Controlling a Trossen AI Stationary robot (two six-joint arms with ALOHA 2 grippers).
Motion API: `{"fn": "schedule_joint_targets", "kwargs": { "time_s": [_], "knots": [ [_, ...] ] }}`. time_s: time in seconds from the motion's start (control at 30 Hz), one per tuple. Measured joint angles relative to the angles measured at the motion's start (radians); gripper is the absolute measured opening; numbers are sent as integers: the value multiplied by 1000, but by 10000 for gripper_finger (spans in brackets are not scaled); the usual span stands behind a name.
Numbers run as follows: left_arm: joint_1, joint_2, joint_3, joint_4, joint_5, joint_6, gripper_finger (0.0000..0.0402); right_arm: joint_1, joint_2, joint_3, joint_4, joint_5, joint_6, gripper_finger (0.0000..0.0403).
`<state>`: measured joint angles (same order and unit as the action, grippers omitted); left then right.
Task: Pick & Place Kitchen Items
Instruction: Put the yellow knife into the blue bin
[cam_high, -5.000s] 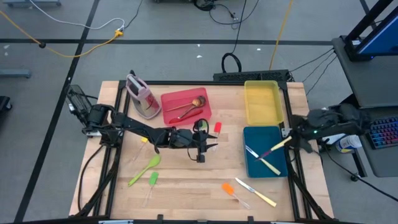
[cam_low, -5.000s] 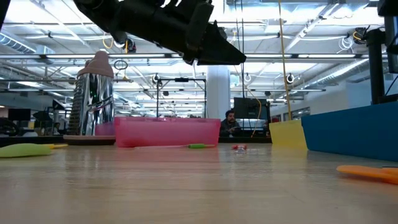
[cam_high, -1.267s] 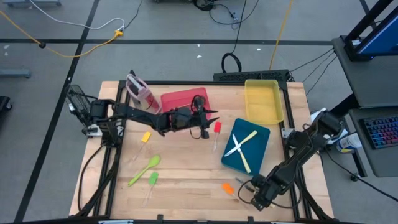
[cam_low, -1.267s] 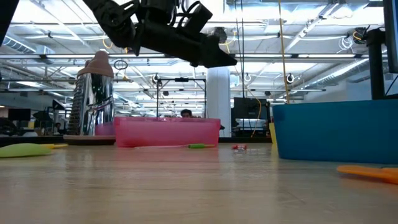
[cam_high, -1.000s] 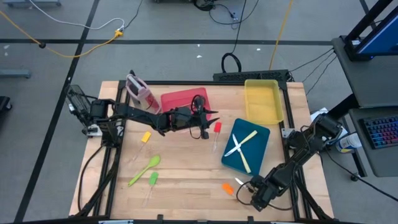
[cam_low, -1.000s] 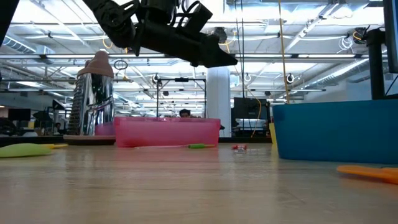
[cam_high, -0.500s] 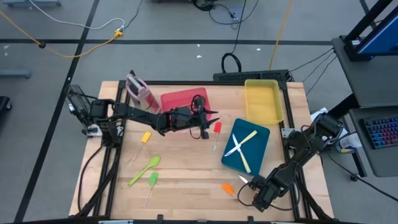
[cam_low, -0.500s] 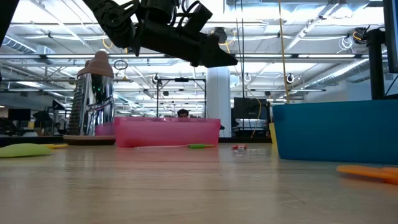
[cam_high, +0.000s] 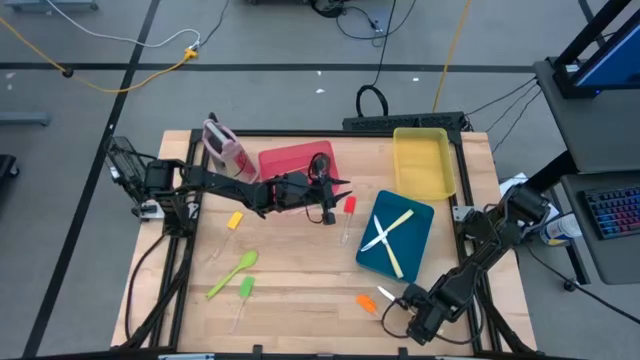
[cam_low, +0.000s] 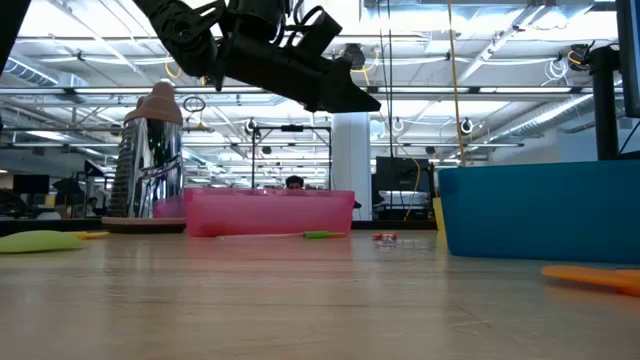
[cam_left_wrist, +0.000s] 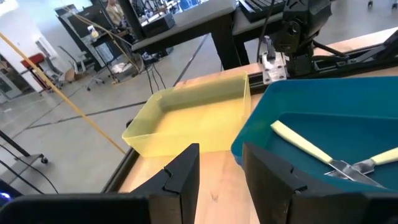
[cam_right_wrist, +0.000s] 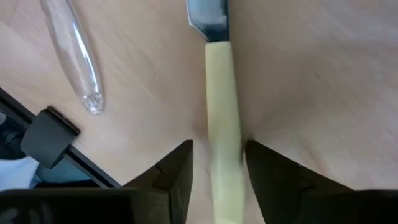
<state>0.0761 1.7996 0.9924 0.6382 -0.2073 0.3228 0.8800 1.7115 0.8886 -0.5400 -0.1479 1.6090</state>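
The right gripper (cam_right_wrist: 217, 180) sits low at the near edge of the wooden table (cam_high: 300, 300), its two dark fingers (cam_right_wrist: 174, 171) set narrowly apart and straddling the cream-handled knife with the steel blade (cam_right_wrist: 221, 137). The handle lies flat on the wood between the fingers, blade pointing away from the claw. No squeeze is visible, so I judge the grasp not yet made.

To do this well, the claw should stay centred over the handle, come down until the fingertips meet the wood, then close squarely across the handle's width so the slim knife does not roll or pivot out.

Just beside the claw lies a clear plastic spatula handle (cam_right_wrist: 74, 56); its orange head (cam_high: 366, 302) shows from above. Farther off stands the blue rectangular tray (cam_high: 418, 222), already holding two cream-handled knives (cam_high: 388, 232).

The right arm reaches in from the table's right side, folded and angled steeply down. The left gripper (cam_left_wrist: 217, 171) hangs above the table near the red rectangular tray (cam_high: 280, 160), fingers slightly apart and holding nothing.
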Motion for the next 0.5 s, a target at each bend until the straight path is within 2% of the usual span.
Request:
{"fn": "schedule_joint_targets", "kwargs": {
  "time_s": [0.37,0.5],
  "knots": [
    [0,0,0,-96,0,-80,127,-9,45,0,-60,-36,83,114],
    [0,0,0,-100,0,-101,127,-22,47,0,-80,-49,76,84]
  ]
}}
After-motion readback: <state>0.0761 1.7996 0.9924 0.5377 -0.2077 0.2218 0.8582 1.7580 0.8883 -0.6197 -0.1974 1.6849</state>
